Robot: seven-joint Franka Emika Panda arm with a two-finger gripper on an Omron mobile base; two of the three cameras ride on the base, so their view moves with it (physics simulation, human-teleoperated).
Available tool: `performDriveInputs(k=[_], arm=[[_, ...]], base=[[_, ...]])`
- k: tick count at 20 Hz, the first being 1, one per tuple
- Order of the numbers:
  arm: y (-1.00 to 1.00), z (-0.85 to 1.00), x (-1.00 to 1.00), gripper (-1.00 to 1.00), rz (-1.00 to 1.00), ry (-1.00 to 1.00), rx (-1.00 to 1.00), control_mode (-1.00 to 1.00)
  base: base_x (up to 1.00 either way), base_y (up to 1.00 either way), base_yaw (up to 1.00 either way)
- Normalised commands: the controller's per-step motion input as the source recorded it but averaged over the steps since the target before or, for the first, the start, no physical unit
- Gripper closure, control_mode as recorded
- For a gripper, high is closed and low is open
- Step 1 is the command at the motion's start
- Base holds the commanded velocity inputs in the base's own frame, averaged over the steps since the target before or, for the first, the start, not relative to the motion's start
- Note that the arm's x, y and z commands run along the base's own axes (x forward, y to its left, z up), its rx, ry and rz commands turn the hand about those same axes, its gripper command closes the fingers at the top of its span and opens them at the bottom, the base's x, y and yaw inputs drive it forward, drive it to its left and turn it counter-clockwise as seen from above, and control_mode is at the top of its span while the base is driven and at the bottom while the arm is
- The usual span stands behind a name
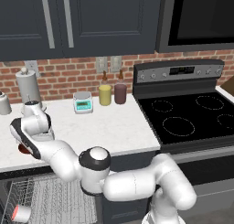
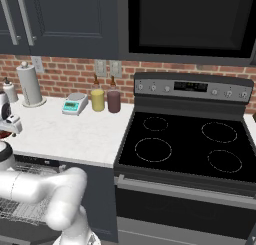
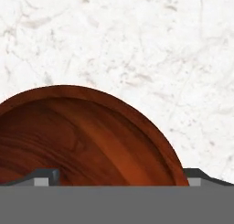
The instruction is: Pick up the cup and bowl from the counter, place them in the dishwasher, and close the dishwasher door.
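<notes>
Hand view, closest in: gripper [image 3: 121, 175] spread wide, the bowl's rim between the tips. One dark fingertip [image 3: 43, 176] sits over the inside of the bowl [image 3: 87, 136], the other just past its rim, over bare stone. So the jaws straddle the rim on one side; whether a tip touches the wood I cannot tell. Bowl is reddish-brown with a wood-grain swirl, standing upright on the counter [image 3: 137, 45], white with faint grey veining.

Left base view: arm reaches from lower right across to the left, wrist bent down over the counter's front-left area. A sliver of the bowl [image 1: 23, 149] shows dark red under the hand, near the front edge of the counter [image 1: 114, 127]. Below that edge the dishwasher [image 1: 55, 200] stands open, its light wire rack pulled into sight. The cup [image 1: 20, 213] lies on its side in the rack at lower left, red-pink inside facing the camera. Dishwasher door itself not made out.

Farther back on the counter: a small scale [image 1: 83, 102] with a teal display, then a yellow jar [image 1: 105, 94] and a maroon jar [image 1: 120, 93] side by side against the brick wall. Paper towel roll [image 1: 28, 87] to the far left, upright on its stand. Black stove top [image 1: 189, 118] to the right of the counter, four ring marks, control panel behind it.

Right base view: same layout, rack [image 2: 25, 189] visible under the counter edge behind the arm.
</notes>
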Motion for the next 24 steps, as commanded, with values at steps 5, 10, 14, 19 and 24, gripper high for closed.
performDriveInputs(k=[5,10,14,19,24], arm=[[0.20,-0.06,0.15,-1.00,0.05,0.13,0.00,-1.00],[0.34,-0.13,0.16,1.00,0.04,0.12,0.00,-1.00],[0.24,-0.06,0.12,1.00,0.04,0.08,0.00,-1.00],[0.07,0.00,-0.06,1.00,0.01,0.00,0.00,-1.00],[-0.05,0.23,-0.55,1.00,0.00,-0.08,0.00,-1.00]], base=[[0.00,0.00,0.00],[0.00,0.00,0.00],[0.00,0.00,0.00],[0.00,0.00,0.00],[0.00,0.00,0.00]])
